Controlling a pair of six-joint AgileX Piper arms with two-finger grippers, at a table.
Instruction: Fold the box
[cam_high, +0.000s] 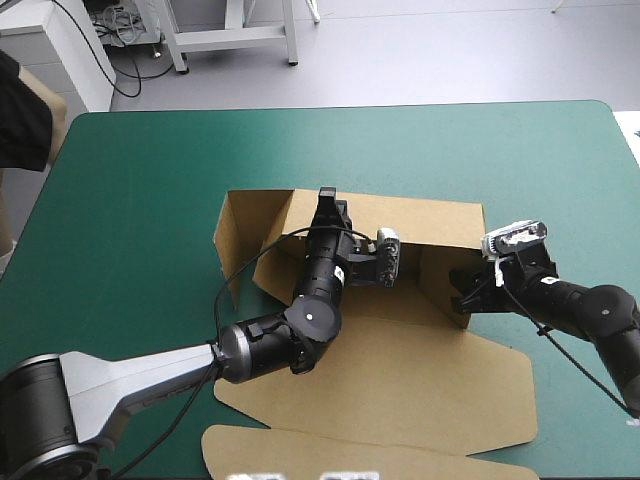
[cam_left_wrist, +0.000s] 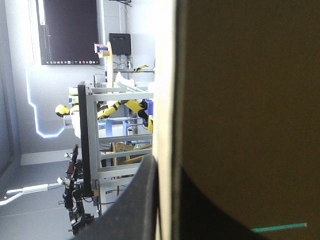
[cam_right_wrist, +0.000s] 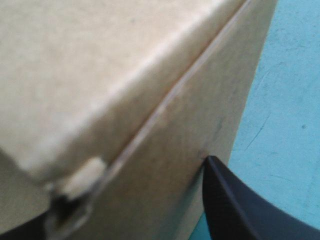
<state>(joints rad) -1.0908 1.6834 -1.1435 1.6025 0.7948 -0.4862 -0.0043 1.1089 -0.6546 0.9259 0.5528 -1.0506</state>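
The brown box (cam_high: 400, 380) lies in the middle of the teal-green table with its back wall (cam_high: 420, 218), left wall and right wall (cam_high: 440, 280) raised and its lid flat toward the front edge. My left gripper (cam_high: 326, 200) reaches across the tray and holds the top edge of the back wall. In the left wrist view the board's edge (cam_left_wrist: 165, 100) runs between that gripper's (cam_left_wrist: 162, 167) black fingers, which are all but shut on it. My right gripper (cam_high: 460, 290) is at the right wall. Its fingers (cam_right_wrist: 240, 205) stand apart, and the wall's corner (cam_right_wrist: 150, 75) fills the gap in my right gripper (cam_right_wrist: 120, 200).
The teal-green cover (cam_high: 130, 180) is bare along the far side and to the left of the box. A strip of more brown board (cam_high: 55, 108) shows at the table's front edge. The table's right edge lies close behind the right arm.
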